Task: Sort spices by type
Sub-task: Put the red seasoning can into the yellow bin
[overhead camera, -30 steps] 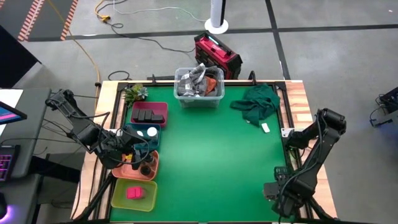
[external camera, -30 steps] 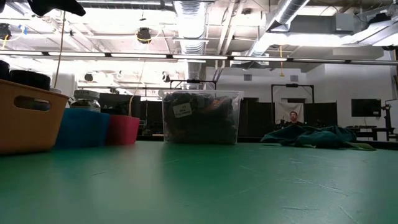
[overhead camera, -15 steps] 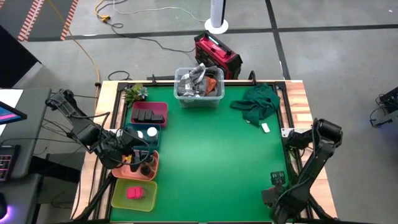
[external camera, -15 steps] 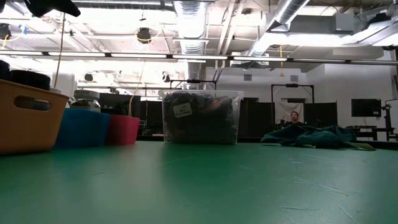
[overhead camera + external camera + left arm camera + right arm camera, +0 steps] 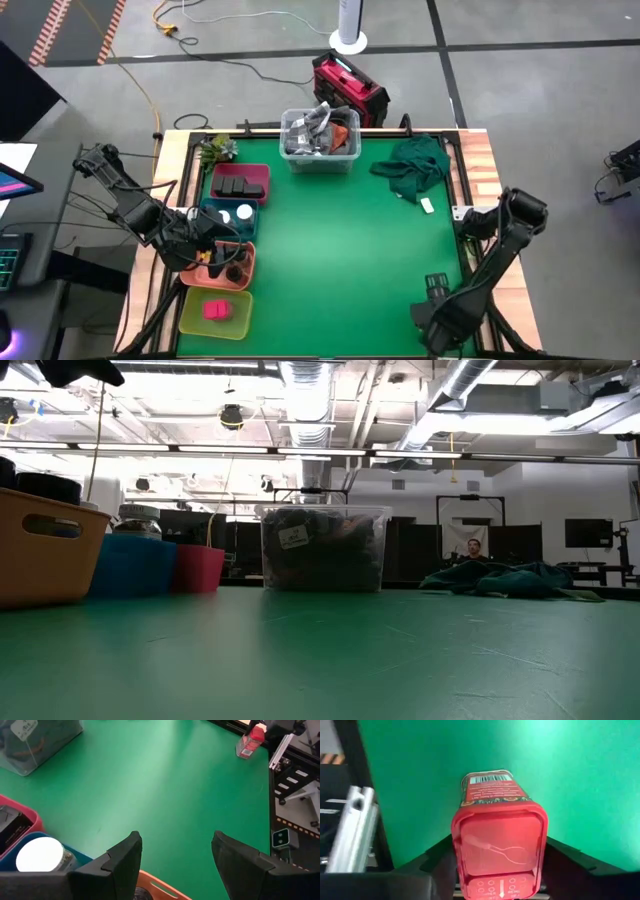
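A pink-red rectangular spice box [image 5: 499, 840] with a red lid stands upright on the green mat at the table's near right corner; it also shows in the left wrist view [image 5: 249, 742]. My right gripper [image 5: 432, 300] points down over it and is closing on it. My left gripper [image 5: 175, 855] hovers open over the orange tray [image 5: 243, 268], holding nothing. The pink tray [image 5: 240, 170] holds black boxes, the blue tray [image 5: 215, 212] a white-topped jar [image 5: 41, 855], the orange tray dark jars, and the yellow-green tray [image 5: 190, 312] a pink-red box [image 5: 215, 310]. My right gripper has the box's red lid end [image 5: 470, 870] between its two fingers, one on each of two opposite sides. The fingers [image 5: 437, 867] come from above, pointing down. The box stands upright with its bottom on the mat.
A clear bin [image 5: 320, 140] of odds and ends stands at the far middle. A green cloth [image 5: 415, 165] lies at the far right, with a small white thing [image 5: 426, 205] near it. A small plant [image 5: 215, 150] sits at the far left. The mat's middle is bare.
My right arm has sunk and swung a little toward the table's left edge at the near right corner, bringing its gripper down over the pink-red box.
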You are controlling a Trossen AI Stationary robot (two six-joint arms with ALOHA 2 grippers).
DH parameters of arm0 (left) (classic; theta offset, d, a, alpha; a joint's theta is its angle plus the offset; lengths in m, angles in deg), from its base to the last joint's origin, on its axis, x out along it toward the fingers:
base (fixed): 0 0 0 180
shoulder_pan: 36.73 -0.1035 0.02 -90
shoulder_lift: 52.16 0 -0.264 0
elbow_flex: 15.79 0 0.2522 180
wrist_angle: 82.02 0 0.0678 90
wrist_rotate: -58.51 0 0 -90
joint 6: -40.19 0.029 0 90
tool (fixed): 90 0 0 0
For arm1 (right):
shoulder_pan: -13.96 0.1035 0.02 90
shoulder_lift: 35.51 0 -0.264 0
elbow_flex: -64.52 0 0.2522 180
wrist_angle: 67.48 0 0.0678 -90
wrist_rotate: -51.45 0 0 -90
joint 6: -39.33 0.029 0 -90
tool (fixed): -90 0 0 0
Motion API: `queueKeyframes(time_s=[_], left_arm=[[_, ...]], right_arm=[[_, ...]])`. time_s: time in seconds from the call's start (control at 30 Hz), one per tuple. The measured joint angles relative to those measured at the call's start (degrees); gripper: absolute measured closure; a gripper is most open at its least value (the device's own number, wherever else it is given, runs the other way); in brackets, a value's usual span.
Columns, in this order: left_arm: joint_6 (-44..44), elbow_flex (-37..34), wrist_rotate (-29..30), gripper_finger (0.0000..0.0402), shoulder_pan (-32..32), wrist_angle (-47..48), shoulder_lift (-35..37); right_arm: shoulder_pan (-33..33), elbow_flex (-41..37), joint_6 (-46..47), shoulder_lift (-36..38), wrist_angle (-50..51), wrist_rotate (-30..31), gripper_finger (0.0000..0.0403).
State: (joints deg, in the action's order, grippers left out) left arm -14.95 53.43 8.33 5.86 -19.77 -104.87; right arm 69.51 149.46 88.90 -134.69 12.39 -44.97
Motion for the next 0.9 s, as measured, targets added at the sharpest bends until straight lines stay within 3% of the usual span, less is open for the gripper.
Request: queueKeyframes(time_s=[0.13,0.5,0.6,0.73,0.9], left_arm=[[1.61,0.0,0.0,0.0173,0.0,-1.29,0.0],[4.75,0.0,0.35,0.0173,0.0,-6.3,-0.26],[5.85,0.0,2.82,0.0173,0.02,-6.91,-1.17],[5.38,0.0,6.63,0.0173,-0.4,-7.19,-3.1],[5.27,0.0,7.01,0.0173,-1.85,-9.54,-7.0]], right_arm=[[-3.62,1.79,-4.77,0.02,0.12,0.05,0.0159],[-16.11,7.12,-15.85,0.07,1.64,0.35,0.0151],[-20.37,9.01,-18.92,0.09,1.1,1.38,0.0151],[-26.09,10.89,-22.04,0.09,-1.85,2.16,0.015],[-32.62,12.67,-26.04,0.09,-10.49,2.16,0.015]])
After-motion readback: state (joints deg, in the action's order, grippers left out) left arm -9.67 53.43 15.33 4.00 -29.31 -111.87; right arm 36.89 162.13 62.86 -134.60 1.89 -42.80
